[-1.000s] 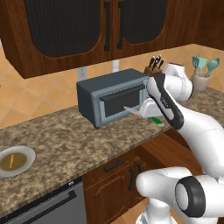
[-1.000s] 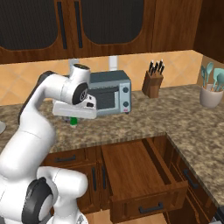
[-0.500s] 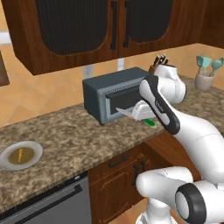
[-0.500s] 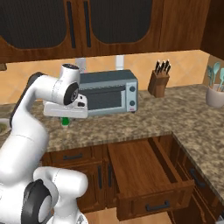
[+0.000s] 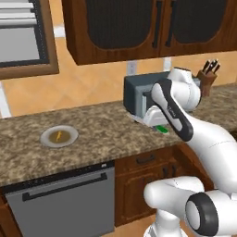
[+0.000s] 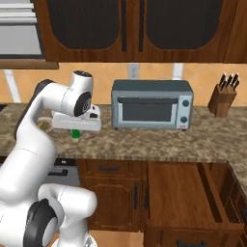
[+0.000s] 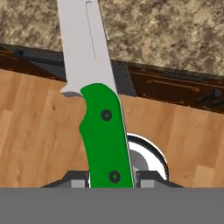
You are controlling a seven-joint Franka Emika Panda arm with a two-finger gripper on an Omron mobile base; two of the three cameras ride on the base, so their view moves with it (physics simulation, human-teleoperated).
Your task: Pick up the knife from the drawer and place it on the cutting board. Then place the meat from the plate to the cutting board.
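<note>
Change: the whole picture has slid since a second ago, so the base has driven to the left along the counter; the plate is now seen nearer the middle of the left base view, and more of the dishwasher has come into view under the counter.
Gripper: the gripper (image 7: 111,181) is clamped on the knife, just as it was a second ago, and is held up over the counter edge.
Knife: the knife (image 7: 98,109) is held by the end of its bright green handle, which has two small dark rivets. The pale silver blade is pointed away from the hand. A bit of the green handle is seen under the hand (image 5: 162,128) in both base views.
Drawer: the open wooden drawer (image 6: 185,193) is seen below the counter, to the right of the arm.
Counter: the speckled stone counter (image 5: 102,132) is seen under and behind the hand.
Plate: the round pale plate (image 5: 59,136) is set on the counter, well apart from the hand, to the left.
Meat: the tiny orange-yellow meat (image 5: 58,135) is laid in the middle of the plate.
Toaster oven: the grey toaster oven (image 6: 152,104) is set at the back of the counter.
Knife block: the wooden knife block (image 6: 222,99) is set farther right.
</note>
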